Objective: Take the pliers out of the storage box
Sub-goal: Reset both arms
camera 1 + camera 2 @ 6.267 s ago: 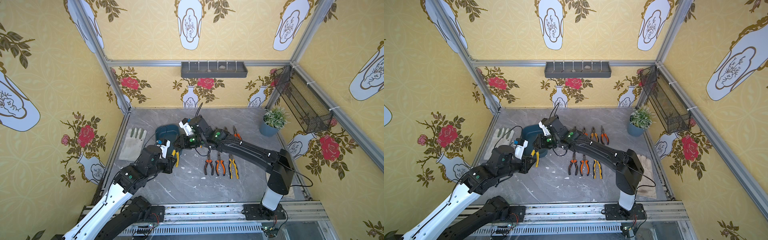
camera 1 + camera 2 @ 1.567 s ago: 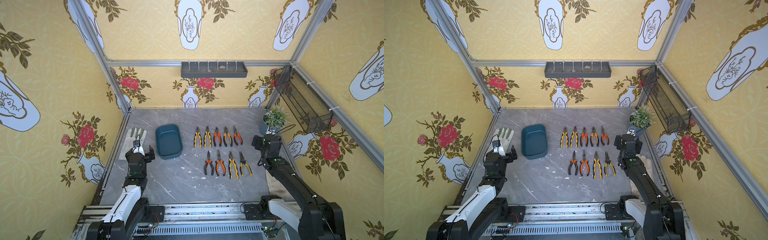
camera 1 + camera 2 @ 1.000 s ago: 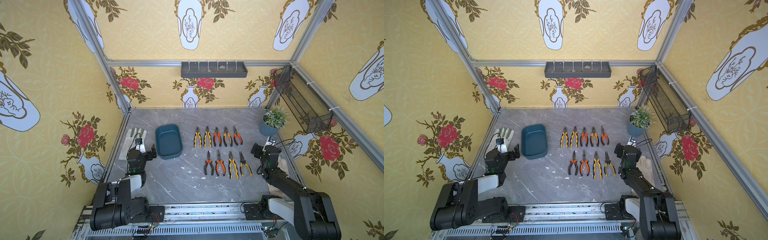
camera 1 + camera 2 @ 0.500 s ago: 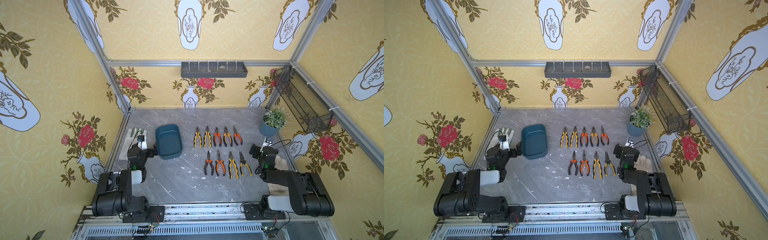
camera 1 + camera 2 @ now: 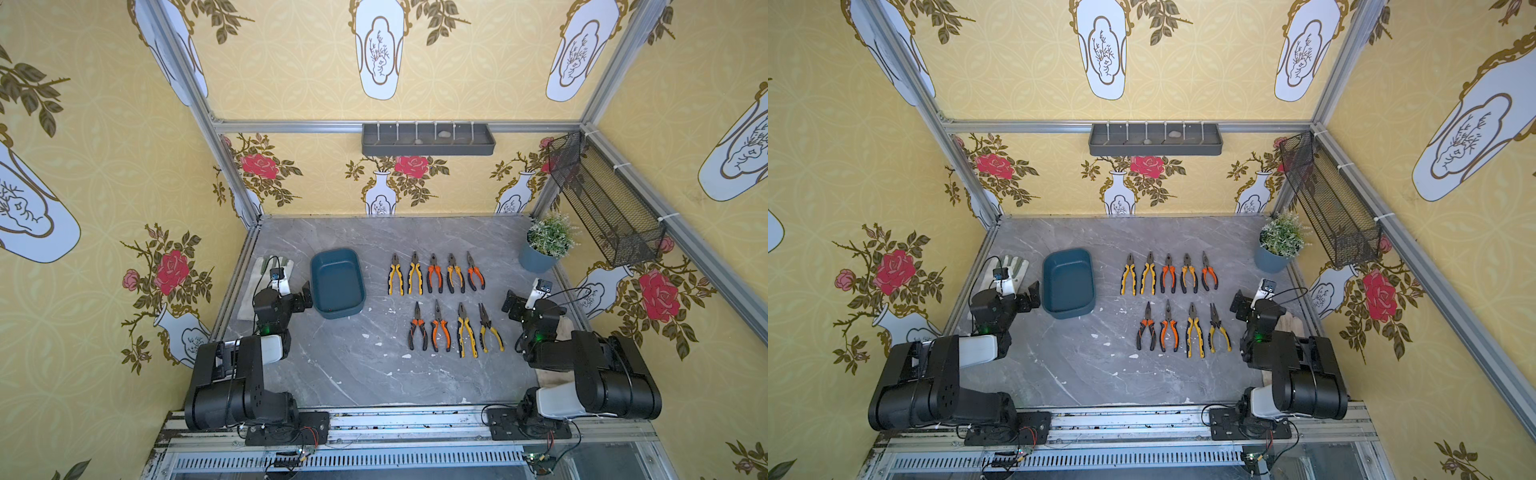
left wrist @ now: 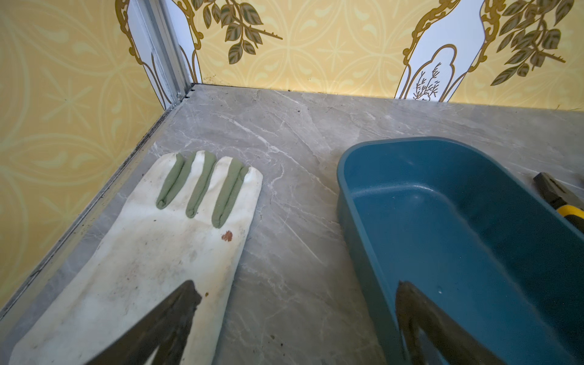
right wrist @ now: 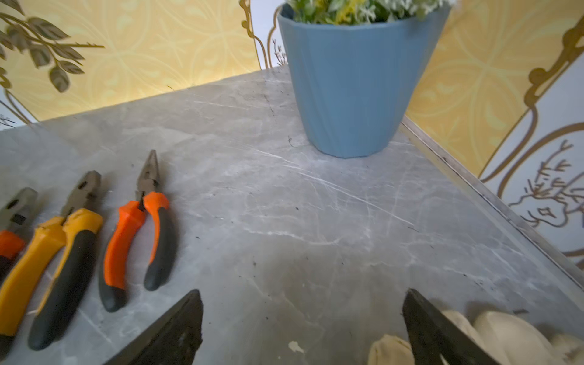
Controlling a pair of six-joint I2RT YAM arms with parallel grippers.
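Evidently the job looks done; the pliers (image 5: 433, 268) lie in two tidy rows on the desk (image 5: 361, 365), beside the empty storage box (image 5: 338, 312), so the left fingers (image 6: 170, 322) and right fingers (image 7: 170, 328) hang idle, spread wide, grasping nothing.

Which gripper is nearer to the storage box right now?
Left. The left gripper sits open just beside the storage box's near corner. The right gripper, also open, is well away from it, on the far side of both rows of pliers.
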